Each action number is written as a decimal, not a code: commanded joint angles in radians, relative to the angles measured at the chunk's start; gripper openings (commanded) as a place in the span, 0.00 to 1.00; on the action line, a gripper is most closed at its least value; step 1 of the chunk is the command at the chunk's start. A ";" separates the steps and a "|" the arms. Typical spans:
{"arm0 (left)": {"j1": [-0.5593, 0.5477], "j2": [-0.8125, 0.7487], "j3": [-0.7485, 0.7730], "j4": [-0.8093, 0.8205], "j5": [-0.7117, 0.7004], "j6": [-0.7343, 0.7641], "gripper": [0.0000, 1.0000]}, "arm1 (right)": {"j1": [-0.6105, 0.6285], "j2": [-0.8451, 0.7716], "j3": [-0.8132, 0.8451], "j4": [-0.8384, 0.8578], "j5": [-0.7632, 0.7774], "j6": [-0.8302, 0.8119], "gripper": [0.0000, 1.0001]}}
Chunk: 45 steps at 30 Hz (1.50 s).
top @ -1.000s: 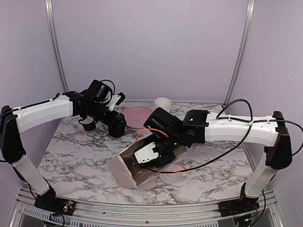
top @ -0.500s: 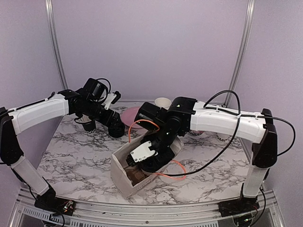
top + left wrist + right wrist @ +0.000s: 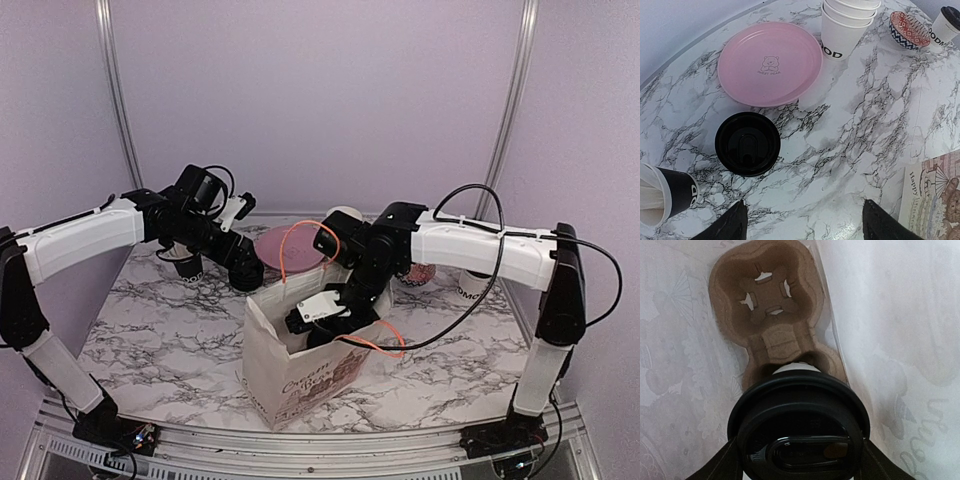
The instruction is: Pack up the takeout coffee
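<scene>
My right gripper (image 3: 799,462) is shut on a takeout coffee cup (image 3: 799,425), white with a black dome lid. It holds the cup inside the paper bag (image 3: 300,365), just above a brown cardboard cup carrier (image 3: 767,305) on the bag's bottom. In the top view the right gripper (image 3: 325,328) reaches into the bag's open top. My left gripper (image 3: 805,225) is open and empty, hovering over the table near a stack of black lids. A second lidded cup (image 3: 947,22) stands at the far right (image 3: 470,285).
A pink plate (image 3: 770,62), stacked lidless white cups (image 3: 842,30), a patterned bowl (image 3: 910,29) and a black cup of straws (image 3: 665,195) stand on the marble table (image 3: 150,330). The bag's orange handles loop from its rim.
The bag has gone from lying tilted on its side to standing upright. My right gripper moved down a little and now points down into it. The left arm has barely moved.
</scene>
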 commanded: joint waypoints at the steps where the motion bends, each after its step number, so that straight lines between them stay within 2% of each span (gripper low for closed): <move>1: 0.005 -0.061 0.008 -0.026 0.047 0.018 0.80 | -0.003 -0.034 -0.150 0.104 0.015 0.008 0.37; 10: 0.004 -0.130 0.060 -0.017 0.187 0.028 0.81 | 0.078 -0.050 -0.224 0.248 0.267 0.106 0.41; 15: 0.005 -0.152 0.061 -0.018 0.193 0.026 0.81 | 0.086 -0.039 -0.157 0.196 0.219 0.101 0.44; 22: 0.005 -0.189 0.056 -0.031 0.218 0.029 0.84 | 0.040 -0.042 0.021 0.037 0.047 0.053 0.75; 27: 0.005 -0.215 0.081 -0.048 0.248 0.036 0.86 | 0.031 -0.007 0.129 -0.078 -0.005 0.031 0.87; 29: 0.005 -0.221 0.089 -0.052 0.275 0.038 0.86 | 0.030 -0.004 0.153 -0.100 -0.019 0.032 0.98; 34: 0.003 -0.240 0.093 -0.056 0.347 0.041 0.86 | 0.025 -0.027 0.182 -0.101 -0.024 0.035 0.99; 41: -0.015 -0.274 0.103 -0.056 0.487 0.046 0.85 | -0.029 -0.043 0.311 -0.123 -0.064 0.005 0.99; 45: -0.062 -0.261 0.123 -0.054 0.474 0.059 0.85 | -0.063 -0.046 0.358 -0.161 -0.161 -0.037 0.99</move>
